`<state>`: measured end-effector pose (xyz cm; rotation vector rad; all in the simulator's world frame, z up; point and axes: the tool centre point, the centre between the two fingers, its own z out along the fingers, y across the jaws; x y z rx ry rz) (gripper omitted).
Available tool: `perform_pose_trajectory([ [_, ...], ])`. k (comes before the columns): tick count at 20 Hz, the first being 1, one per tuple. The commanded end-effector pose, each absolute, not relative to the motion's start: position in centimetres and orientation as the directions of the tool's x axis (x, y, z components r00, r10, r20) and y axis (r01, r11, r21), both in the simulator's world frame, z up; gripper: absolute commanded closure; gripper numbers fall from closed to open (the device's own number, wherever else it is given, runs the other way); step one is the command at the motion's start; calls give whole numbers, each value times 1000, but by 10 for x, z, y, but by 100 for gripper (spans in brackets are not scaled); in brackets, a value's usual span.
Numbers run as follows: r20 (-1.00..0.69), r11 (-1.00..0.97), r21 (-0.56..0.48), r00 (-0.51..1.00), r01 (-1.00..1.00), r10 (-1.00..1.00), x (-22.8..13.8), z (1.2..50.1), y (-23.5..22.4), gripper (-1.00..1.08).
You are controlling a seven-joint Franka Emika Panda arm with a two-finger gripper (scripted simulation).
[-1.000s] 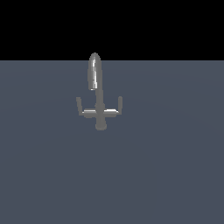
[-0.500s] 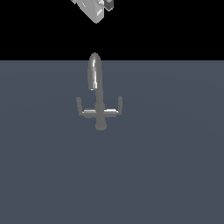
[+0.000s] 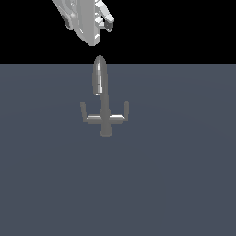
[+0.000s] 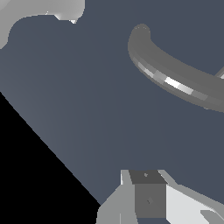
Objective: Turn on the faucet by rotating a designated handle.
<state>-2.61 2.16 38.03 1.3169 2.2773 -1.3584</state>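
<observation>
The grey faucet [image 3: 105, 115] stands upright on the dark floor in the middle of the exterior view, its arched spout [image 3: 100, 76] rising above a crossbar. Two alike upturned levers sit at the crossbar's ends, one handle [image 3: 83, 110] at the exterior view's left and another handle [image 3: 126, 109] at its right. Which one is the designated handle cannot be told. My gripper [image 3: 102, 33] hangs just above the spout's top, open and empty, touching nothing. In the wrist view the curved spout [image 4: 175, 81] shows beyond my gripper [image 4: 109, 100], with one fingertip [image 4: 148, 194] close to the camera.
A flat dark grey floor [image 3: 175, 184] spreads all around the faucet. Behind it the background is black.
My gripper has come down into the exterior view from the top and now hangs lower, close above the spout. The faucet and both levers have not moved.
</observation>
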Motion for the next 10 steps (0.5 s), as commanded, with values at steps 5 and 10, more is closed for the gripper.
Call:
perform_pose_trajectory([
  [5, -448, 258, -745, -748, 615, 490, -6, 358, 33, 108],
  [10, -355, 287, -826, -843, 485, 404, 9, 339, 43, 108],
])
